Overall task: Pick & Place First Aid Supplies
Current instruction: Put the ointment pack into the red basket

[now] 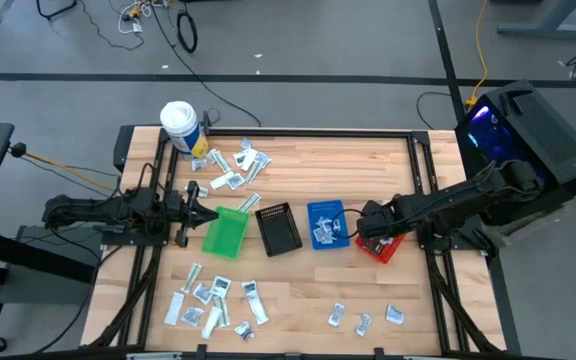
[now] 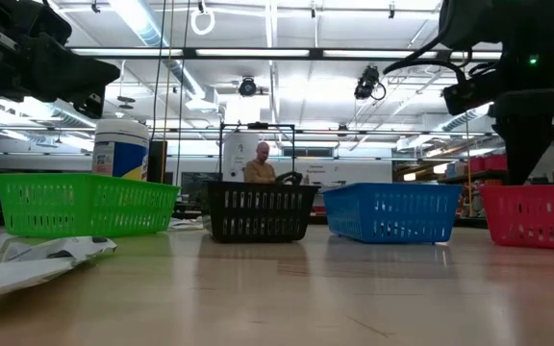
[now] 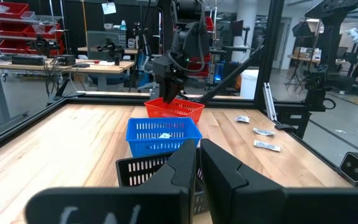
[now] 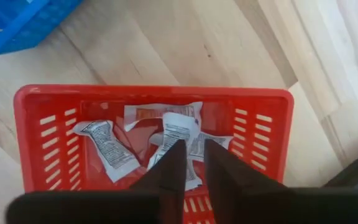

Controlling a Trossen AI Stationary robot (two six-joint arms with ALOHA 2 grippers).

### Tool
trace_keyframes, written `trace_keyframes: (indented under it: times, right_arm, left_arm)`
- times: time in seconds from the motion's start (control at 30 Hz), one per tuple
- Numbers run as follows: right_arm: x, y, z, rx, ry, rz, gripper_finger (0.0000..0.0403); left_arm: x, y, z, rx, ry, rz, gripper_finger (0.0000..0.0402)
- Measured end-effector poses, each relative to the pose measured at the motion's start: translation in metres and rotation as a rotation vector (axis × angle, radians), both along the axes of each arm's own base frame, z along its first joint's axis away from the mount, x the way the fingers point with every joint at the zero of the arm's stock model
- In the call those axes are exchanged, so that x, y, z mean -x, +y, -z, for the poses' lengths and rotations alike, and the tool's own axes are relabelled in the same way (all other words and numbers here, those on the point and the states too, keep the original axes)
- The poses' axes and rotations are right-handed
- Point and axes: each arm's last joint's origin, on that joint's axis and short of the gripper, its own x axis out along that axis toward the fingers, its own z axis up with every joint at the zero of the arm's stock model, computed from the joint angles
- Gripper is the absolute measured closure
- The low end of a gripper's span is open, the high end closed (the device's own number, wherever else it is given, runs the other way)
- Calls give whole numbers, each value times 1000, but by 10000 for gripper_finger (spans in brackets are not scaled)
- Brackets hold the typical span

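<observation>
I am hanging my right gripper (image 4: 191,163) over the red bin (image 4: 39,134), fingers pointing down into it. My right jaws are standing narrowly apart with nothing between them. Just past my fingertips (image 4: 171,155) a white sachet (image 4: 178,134) is lying on the bin floor, overlapping two others; a fourth one (image 4: 107,151) is lying beside them, all loose inside the red walls. From above, my right gripper (image 1: 366,222) is sitting at the bin's (image 1: 383,248) edge nearest the blue bin (image 1: 325,225), which is holding a few sachets (image 1: 325,232) of its own.

My left gripper (image 1: 200,212) is waiting level above the table (image 1: 368,170), just beside the green bin (image 1: 226,233), its fingers (image 3: 185,168) pressed together and gripping nothing. It is pointing across the black bin (image 1: 278,228) toward the blue and red ones.

The rest of the supplies are lying scattered on the wood: one cluster (image 1: 233,168) near the white tub (image 1: 180,128) at the far side, a bigger heap (image 1: 213,302) at the near side on my left, and three more packets (image 1: 365,318) at the near side on my right. All but one of them are well apart from both my grippers.

In the level view a person (image 2: 260,163) is sitting in the room beyond the black bin (image 2: 261,210).
</observation>
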Motion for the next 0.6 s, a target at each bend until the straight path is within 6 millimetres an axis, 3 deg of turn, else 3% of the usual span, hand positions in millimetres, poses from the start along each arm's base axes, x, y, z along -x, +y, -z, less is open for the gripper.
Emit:
trace_keyframes:
  times: [0.4,0.6]
  right_arm:
    - [-16,22,-20,-61,-145,-141,233]
    - [-23,42,-36,-95,-256,-243,190]
  left_arm:
    - [0,0,0,0,0,0,369]
    - [0,0,0,0,0,0,369]
